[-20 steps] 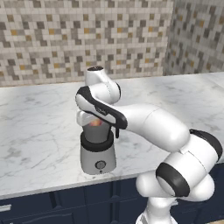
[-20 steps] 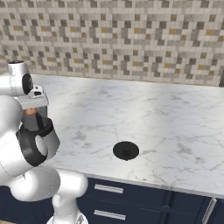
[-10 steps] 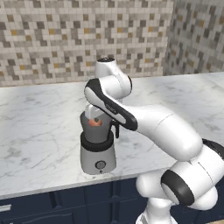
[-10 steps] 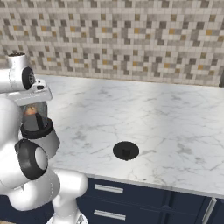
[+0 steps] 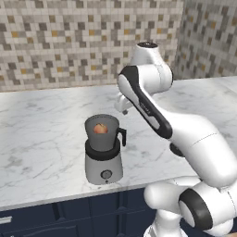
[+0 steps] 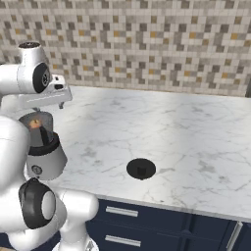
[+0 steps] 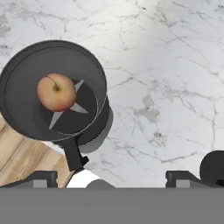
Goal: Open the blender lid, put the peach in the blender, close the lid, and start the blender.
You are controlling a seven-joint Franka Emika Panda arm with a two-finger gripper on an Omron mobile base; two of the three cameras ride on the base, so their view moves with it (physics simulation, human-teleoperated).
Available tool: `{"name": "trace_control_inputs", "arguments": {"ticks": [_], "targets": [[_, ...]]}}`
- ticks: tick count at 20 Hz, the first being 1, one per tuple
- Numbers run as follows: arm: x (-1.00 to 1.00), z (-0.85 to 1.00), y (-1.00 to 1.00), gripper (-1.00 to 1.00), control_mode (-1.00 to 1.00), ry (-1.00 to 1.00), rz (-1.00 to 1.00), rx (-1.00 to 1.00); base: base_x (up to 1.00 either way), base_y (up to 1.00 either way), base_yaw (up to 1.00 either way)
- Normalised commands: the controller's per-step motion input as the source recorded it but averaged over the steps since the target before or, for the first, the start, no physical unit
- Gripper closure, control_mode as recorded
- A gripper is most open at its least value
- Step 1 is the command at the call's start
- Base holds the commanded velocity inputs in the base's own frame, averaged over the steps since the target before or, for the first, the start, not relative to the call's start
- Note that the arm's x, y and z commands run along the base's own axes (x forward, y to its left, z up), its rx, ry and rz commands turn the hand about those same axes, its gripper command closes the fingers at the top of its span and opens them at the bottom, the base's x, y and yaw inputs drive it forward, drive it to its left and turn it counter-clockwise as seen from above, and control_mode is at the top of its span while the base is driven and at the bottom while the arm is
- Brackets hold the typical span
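A: Where is the peach (image 7: 56, 92)?

B: Inside the blender (image 5: 103, 149), down on the blades at the jar's bottom. In the hand view it lies at about the middle of the jar's round opening, stem up. From the left base view it shows orange just under the rim.

A: And the blender lid (image 6: 141, 168)?

B: Off the jar, flat on the marble tabletop (image 6: 186, 142), knob up, well apart from the blender. In the right base view it lies at about three o'clock from the blender, near the front edge. In the hand view a dark round edge of it sits at the lower right.

A: The pincer (image 7: 111, 177)?

B: It hangs above the tabletop, beside the blender rather than over it. Its two dark tips stand far apart with nothing between them, so it is spread wide and carries nothing. The jar's black handle points to about six o'clock in the hand view.

A: The blender itself?

B: Upright near the tabletop's front edge, jar open, round knob on the light grey base facing the front
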Motion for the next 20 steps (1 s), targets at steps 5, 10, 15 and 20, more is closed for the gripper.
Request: {"name": "trace_control_inputs", "arguments": {"ticks": [5, 10, 15, 20], "targets": [[-0.18, -0.02, -1.00, -1.00, -1.00, 0.00, -0.07, 0.07, 0.00, 0.00, 0.00], [-0.09, -0.57, -1.00, -1.00, -1.00, 0.00, -0.17, 0.03, 0.00, 0.00, 0.00], [0.00, -0.97, -1.00, -1.00, -1.00, 0.05, -0.19, 0.00, 0.00, 0.00, 0.00], [0.00, -0.90, -1.00, -1.00, -1.00, 0.11, -0.20, 0.00, 0.00, 0.00, 0.00]]}}
